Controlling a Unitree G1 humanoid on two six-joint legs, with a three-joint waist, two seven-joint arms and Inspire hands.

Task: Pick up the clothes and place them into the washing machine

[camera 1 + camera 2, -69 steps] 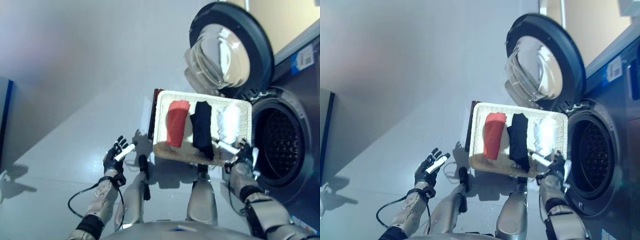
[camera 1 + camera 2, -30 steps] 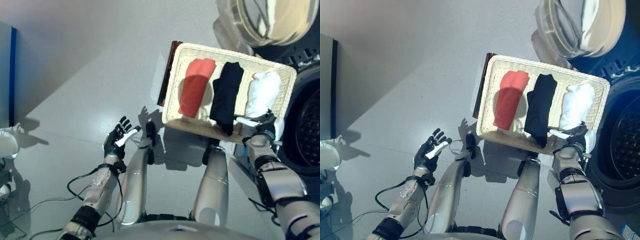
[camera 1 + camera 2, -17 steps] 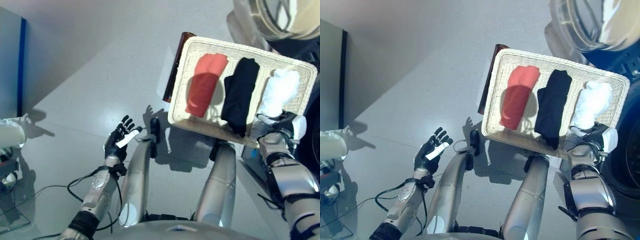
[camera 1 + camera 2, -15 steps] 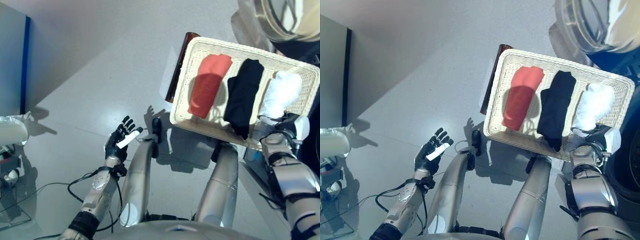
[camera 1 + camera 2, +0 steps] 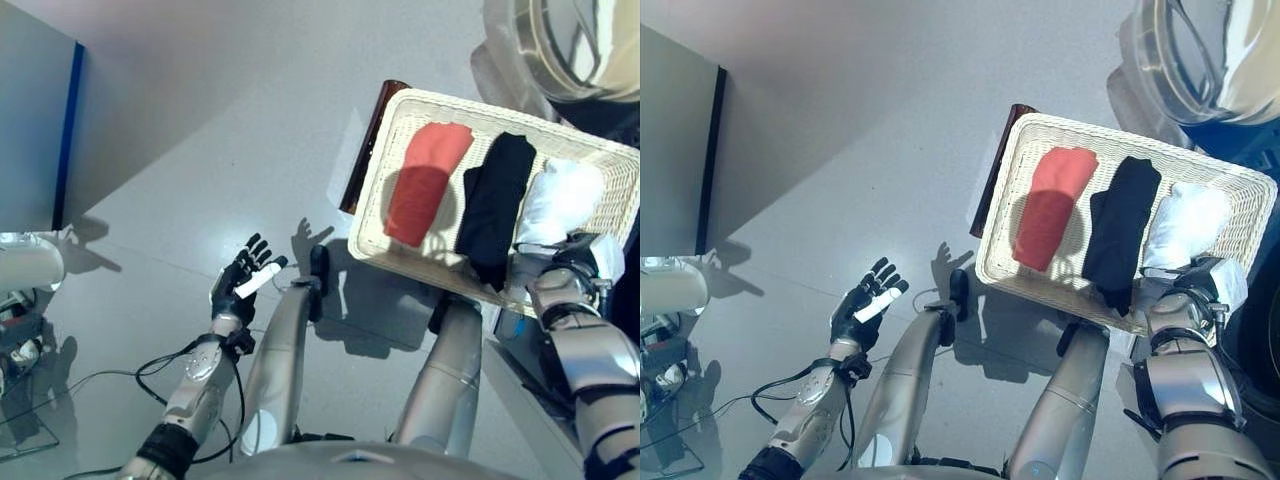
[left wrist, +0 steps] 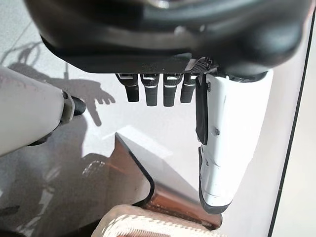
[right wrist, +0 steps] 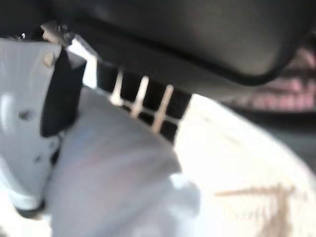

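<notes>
At the near right corner of the cream wicker basket (image 5: 992, 262), the right hand (image 5: 1196, 285) touches the rolled white garment (image 5: 1183, 225) — grasp unclear; spread, empty left hand (image 5: 240, 285) lies well apart.

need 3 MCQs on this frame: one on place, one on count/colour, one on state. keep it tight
1. Where does the white folded garment lie in the cream wicker basket?
A. At the end nearest the right hand
B. Between the other two garments
C. At the end farthest from the right hand

2. How many folded garments are in the basket?
A. Two
B. Three
C. Four

3. What is the left hand doing?
A. Curled round the black garment
C. Gripping the basket rim
B. Open over the floor, holding nothing

Key:
1 A: the white garment lies at the basket's end by the right hand, with the black folded garment in the middle and the red folded garment at the far end.
2 B: red, black and white garments lie side by side.
3 B: its fingers are spread straight, well clear of the basket.
</notes>
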